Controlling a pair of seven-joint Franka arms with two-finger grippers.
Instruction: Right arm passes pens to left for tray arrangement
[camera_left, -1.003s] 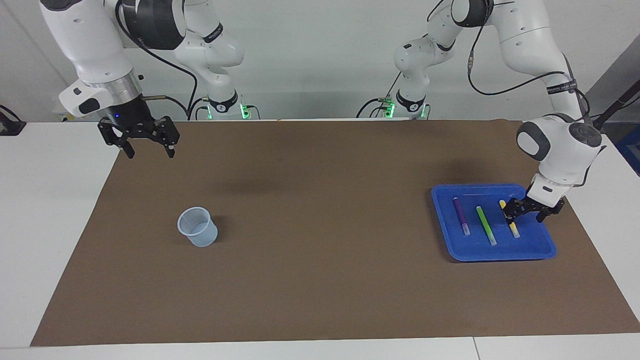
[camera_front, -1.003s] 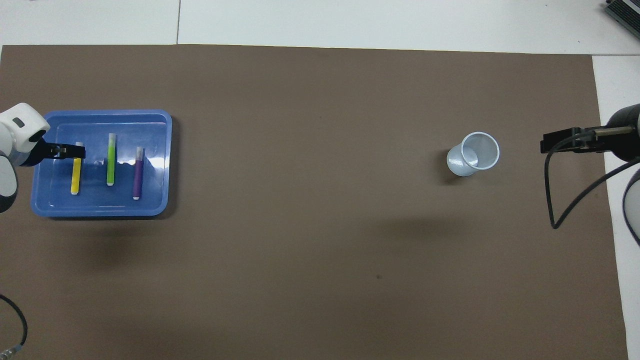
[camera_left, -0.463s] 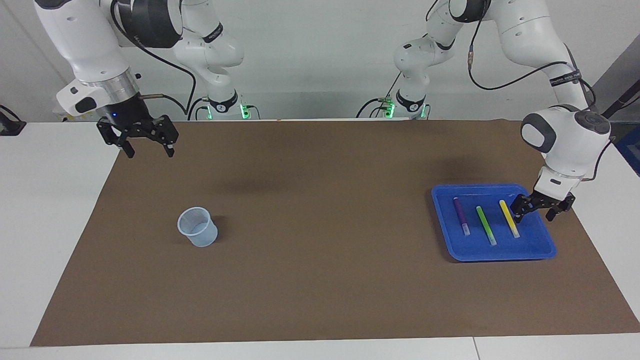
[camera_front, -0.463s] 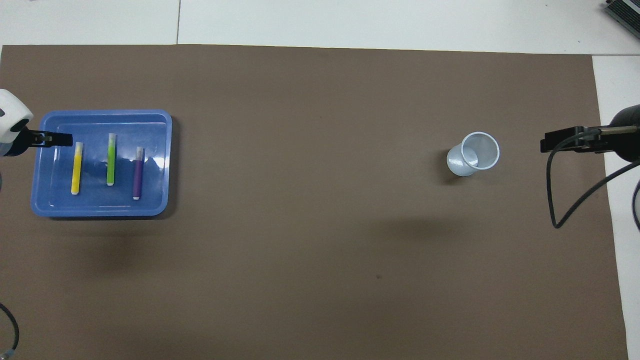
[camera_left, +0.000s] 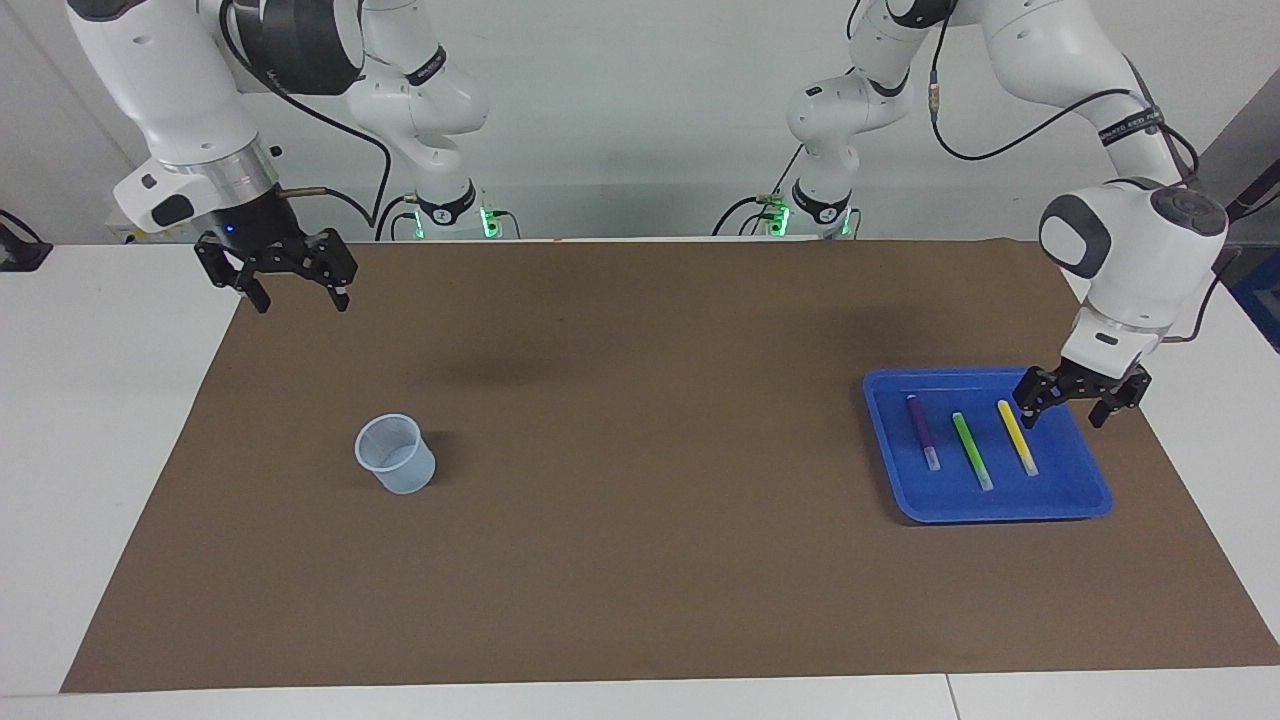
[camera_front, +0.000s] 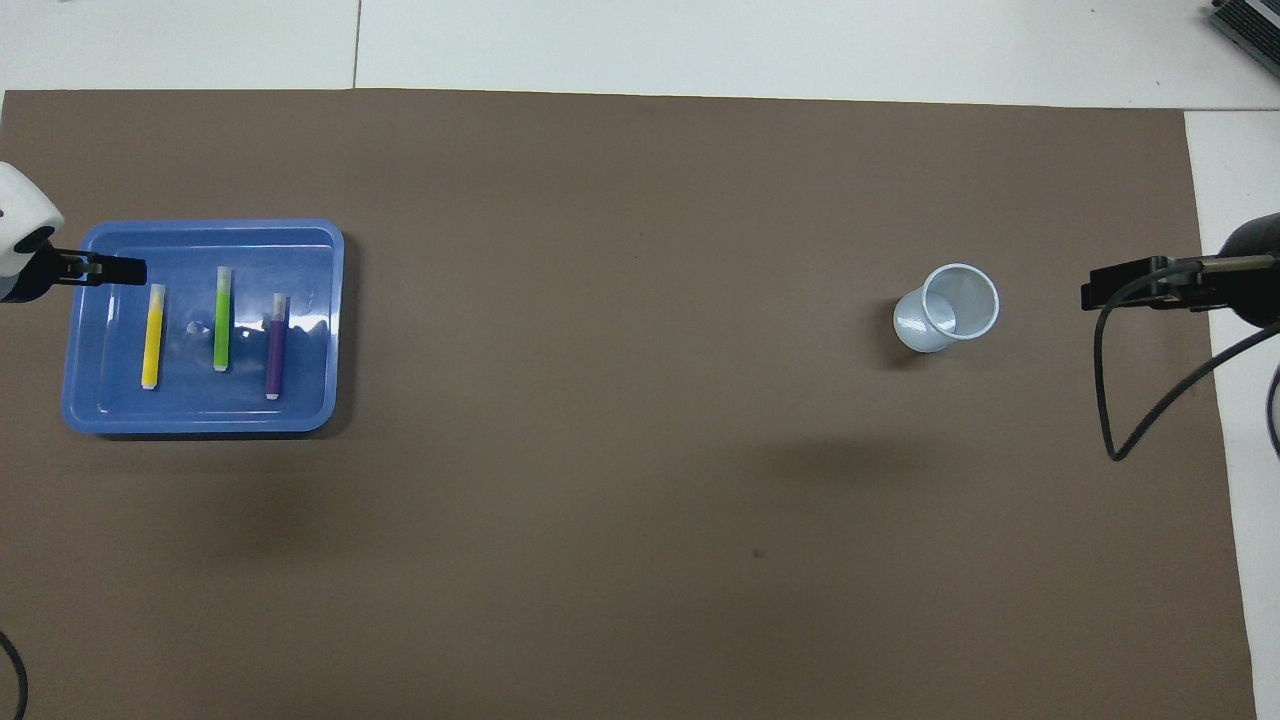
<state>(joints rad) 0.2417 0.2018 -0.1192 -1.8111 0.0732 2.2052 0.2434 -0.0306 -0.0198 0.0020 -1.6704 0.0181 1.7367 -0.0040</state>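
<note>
Two white robot arms stand at one long side of a white table (camera_left: 100, 420) covered by a brown mat (camera_left: 640, 560). On the mat are one blue tray, three pens and one cup.

The tray (camera_left: 1000, 505) is shallow, bright blue plastic, rectangular with rounded corners and a raised rim. It sits toward the left arm's end of the table. Three slim pens lie inside it, side by side and apart from each other, roughly parallel, each with a pale tip at the end farther from the robots: a purple pen (camera_left: 922, 430), a green pen (camera_left: 970, 449) in the middle, and a yellow pen (camera_left: 1017, 436) nearest the left arm's end.

The cup (camera_left: 396, 453) is small, translucent and bluish, standing upright toward the right arm's end of the table, well apart from the tray.

The left gripper (camera_left: 1066, 412) hangs raised over the tray's rim, just beside the yellow pen's pale tip. Its arm bends down from above with a rounded white wrist. Its black fingers are spread apart and hold nothing.

The right gripper (camera_left: 300, 298) hovers over the mat's end on its own side, pointing down. Its fingers are also spread wide and empty; this arm waits.
</note>
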